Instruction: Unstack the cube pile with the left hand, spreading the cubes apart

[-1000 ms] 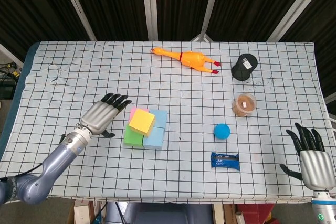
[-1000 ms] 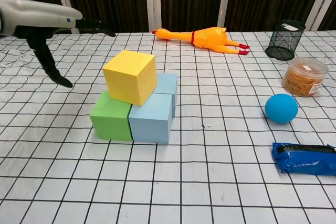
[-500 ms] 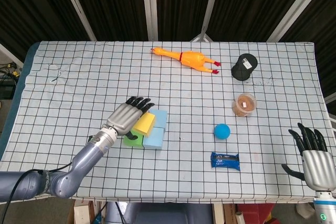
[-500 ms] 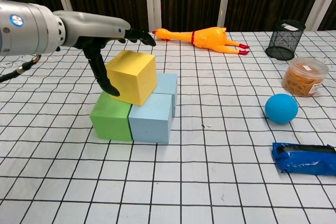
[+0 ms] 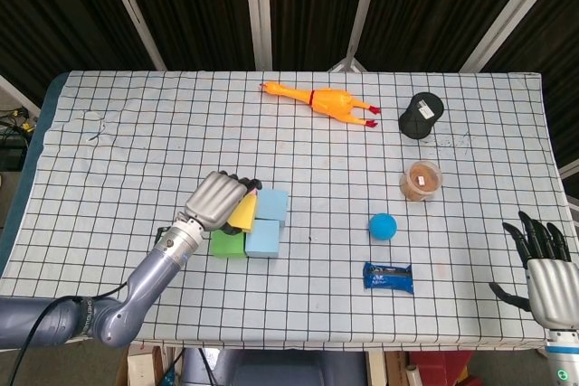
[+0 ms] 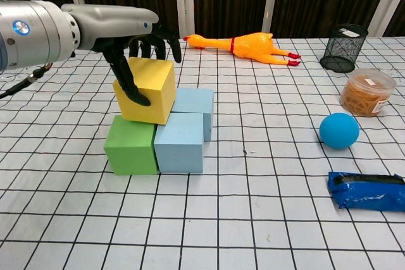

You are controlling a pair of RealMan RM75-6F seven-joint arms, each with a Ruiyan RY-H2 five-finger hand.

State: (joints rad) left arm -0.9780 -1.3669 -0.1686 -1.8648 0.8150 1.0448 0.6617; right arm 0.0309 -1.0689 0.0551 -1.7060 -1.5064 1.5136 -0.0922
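Gripping the yellow cube (image 6: 147, 90) from above, the left hand (image 6: 130, 35) has its dark fingers curled over the far top edge and its thumb pressed against the near face. The cube looks matte and foam-like, with soft square edges, and sits tilted on the pile at the left-centre of the table. Beneath it stand a green cube (image 6: 131, 145) and a pale blue cube (image 6: 180, 143) side by side and touching, with a second pale blue cube (image 6: 196, 106) just behind. All lie on a white cloth (image 6: 253, 207) printed with a black grid.

Half a second ago the fingers reached out flat over the yellow cube; now they have closed on it, and the cube has shifted left and tipped, so that it rests mostly over the green one.

The right hand (image 5: 547, 259) hangs at the table's near right edge, metallic grey with black fingers spread and holding nothing; it sits a little further right in the head view than before.

Elsewhere lie a glossy rubber chicken (image 6: 243, 44), a black mesh cup (image 6: 342, 47), a clear tub (image 6: 367, 92) of brown contents, a smooth blue ball (image 6: 338, 130) and a crinkled blue packet (image 6: 367, 190).
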